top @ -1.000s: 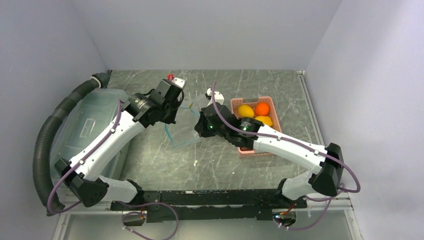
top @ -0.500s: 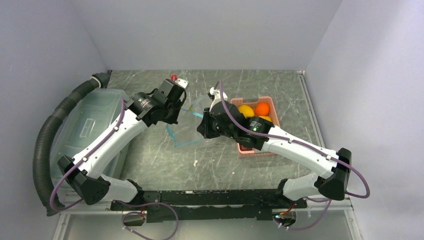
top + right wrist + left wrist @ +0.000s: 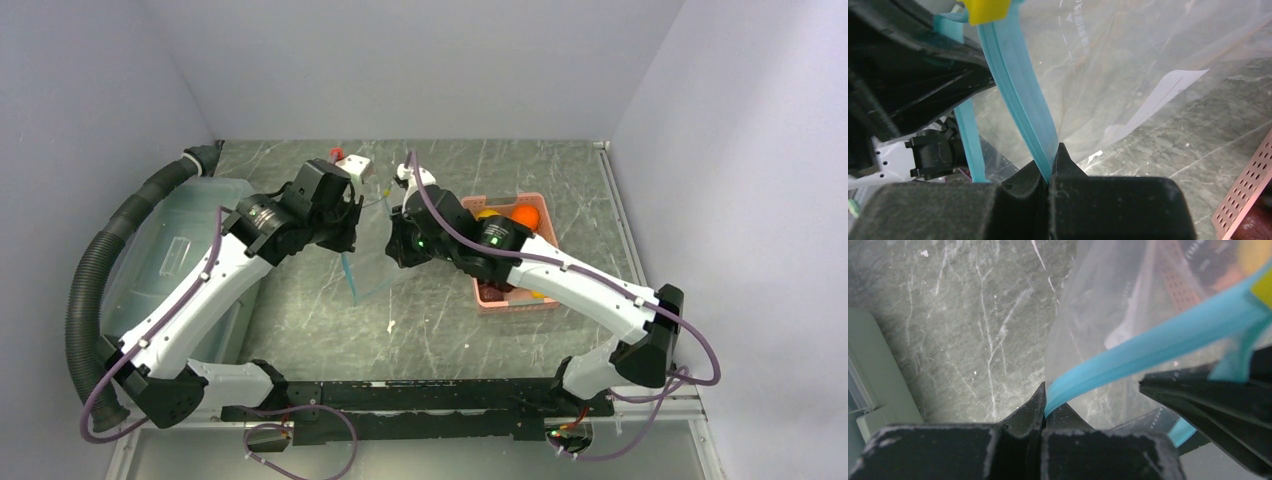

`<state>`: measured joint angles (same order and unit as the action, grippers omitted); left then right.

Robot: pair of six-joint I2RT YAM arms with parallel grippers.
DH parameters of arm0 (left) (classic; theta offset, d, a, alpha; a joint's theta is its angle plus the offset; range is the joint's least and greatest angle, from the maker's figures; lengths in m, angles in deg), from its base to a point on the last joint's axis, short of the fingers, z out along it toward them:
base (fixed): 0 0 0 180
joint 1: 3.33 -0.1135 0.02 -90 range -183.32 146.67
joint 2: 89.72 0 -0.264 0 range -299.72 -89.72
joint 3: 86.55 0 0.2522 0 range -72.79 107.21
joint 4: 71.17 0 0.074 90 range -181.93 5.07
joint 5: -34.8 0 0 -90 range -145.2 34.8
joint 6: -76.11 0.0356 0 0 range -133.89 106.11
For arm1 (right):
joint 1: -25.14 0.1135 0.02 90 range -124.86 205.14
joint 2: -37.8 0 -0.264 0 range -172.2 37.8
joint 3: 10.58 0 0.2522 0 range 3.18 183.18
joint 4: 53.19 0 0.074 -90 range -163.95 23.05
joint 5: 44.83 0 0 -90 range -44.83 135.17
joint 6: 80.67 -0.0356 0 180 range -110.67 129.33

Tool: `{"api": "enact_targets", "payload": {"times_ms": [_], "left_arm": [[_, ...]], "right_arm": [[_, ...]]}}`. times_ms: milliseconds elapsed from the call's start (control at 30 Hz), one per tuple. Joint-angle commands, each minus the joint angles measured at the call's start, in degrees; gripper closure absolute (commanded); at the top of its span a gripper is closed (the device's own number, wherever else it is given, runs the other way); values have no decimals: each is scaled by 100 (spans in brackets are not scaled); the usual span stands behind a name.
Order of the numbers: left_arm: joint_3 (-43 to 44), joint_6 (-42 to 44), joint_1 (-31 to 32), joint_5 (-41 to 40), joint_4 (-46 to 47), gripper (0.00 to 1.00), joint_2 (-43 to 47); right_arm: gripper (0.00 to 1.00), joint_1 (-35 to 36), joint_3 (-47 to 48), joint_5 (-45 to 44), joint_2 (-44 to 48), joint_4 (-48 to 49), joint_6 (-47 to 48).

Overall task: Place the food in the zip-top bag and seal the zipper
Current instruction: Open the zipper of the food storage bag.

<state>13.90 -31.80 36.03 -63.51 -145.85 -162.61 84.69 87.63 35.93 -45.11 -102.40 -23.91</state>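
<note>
The clear crinkly zip-top bag (image 3: 375,268) is held at the centre of the desk (image 3: 310,325), with the left pincer (image 3: 1044,400) and the right pincer (image 3: 1052,161) both clamped on its teal-blue zipper strip (image 3: 1158,340), presumably to open it; the toy food (image 3: 524,217) lies in a pink perforated basket (image 3: 500,298) at 3 o'clock.

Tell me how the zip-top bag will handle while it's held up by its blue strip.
Likely floppy: the zip-top bag film sags and creases off the zipper. Probably very light, since the left gripper and right gripper carry it by thin pinches alone. The smooth zipper may slip.
</note>
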Motion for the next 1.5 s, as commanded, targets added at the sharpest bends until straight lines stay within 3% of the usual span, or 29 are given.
{"api": "enact_targets", "payload": {"times_ms": [0, 133, 267, 433, 667, 767, 1000, 1467], "left_arm": [[23, -138, -11, 343, 85, 100, 241], [36, -134, -11, 525, 59, 100, 293], [75, -125, -12, 498, 171, 100, 260], [35, -126, -10, 185, 236, 100, 283], [-91, -181, -15, -40, 464, 100, 167], [-56, -186, -13, 29, 566, 100, 51], [214, -76, -12, -238, 558, 100, -88], [430, 104, -15, -1026, 9, 100, -79]], "right_arm": [[100, -116, 537, 528, -185, -223, 512], [100, -344, 766, 669, -235, -348, 677], [100, -699, 971, 127, -262, -393, 757], [100, -1192, 1754, 247, -539, -680, 831], [100, -1070, 2117, 1972, -691, -897, 963], [100, -863, 1869, 2144, -690, -1023, 1028], [100, -472, 686, 1585, -273, -1262, 1102], [100, -524, 249, -2113, 611, -2199, 187]]}}
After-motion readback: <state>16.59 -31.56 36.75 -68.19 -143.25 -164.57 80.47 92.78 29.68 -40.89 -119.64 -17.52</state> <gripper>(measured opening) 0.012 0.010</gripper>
